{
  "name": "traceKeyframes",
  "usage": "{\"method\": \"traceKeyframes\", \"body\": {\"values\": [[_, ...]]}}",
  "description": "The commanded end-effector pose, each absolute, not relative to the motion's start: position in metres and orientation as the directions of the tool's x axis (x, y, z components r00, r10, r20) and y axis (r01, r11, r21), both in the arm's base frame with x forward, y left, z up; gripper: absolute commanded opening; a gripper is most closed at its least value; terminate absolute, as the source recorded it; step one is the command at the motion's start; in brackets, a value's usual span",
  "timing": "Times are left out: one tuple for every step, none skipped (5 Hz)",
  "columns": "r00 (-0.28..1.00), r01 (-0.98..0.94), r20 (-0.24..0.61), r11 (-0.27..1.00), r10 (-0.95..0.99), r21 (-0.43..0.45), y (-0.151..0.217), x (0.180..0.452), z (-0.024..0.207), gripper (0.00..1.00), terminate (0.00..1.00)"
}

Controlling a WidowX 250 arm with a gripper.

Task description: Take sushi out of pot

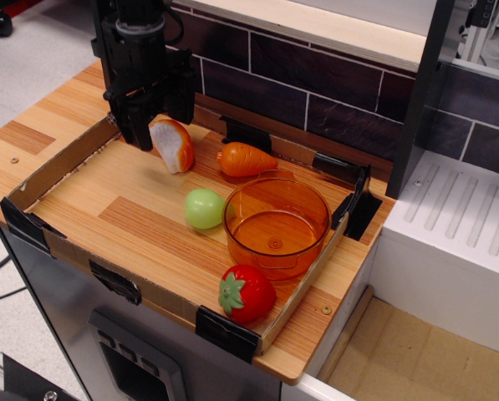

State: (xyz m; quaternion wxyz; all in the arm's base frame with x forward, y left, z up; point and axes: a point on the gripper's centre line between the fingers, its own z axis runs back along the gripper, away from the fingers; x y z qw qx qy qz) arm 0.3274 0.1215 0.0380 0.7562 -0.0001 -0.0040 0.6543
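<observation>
The sushi, white with an orange strip, lies tilted on the wooden floor of the tray at the back left, outside the pot. The pot, a see-through orange bowl, stands at the right of the tray and holds nothing. My black gripper hangs just left of and above the sushi. Its jaws look open, and the sushi sits beside the right finger, not clamped.
An orange carrot lies right of the sushi, behind the pot. A pale green egg touches the pot's left side. A red strawberry sits at the front. Low cardboard walls ring the tray. A white drainer stands to the right.
</observation>
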Motion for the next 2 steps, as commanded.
{"method": "traceKeyframes", "body": {"values": [[0.205,-0.965,0.033,0.207,0.978,-0.162,0.1189,0.3232,0.1373,1.0,0.0],[0.205,-0.965,0.033,0.207,0.978,-0.162,0.1189,0.3232,0.1373,1.0,1.0]]}}
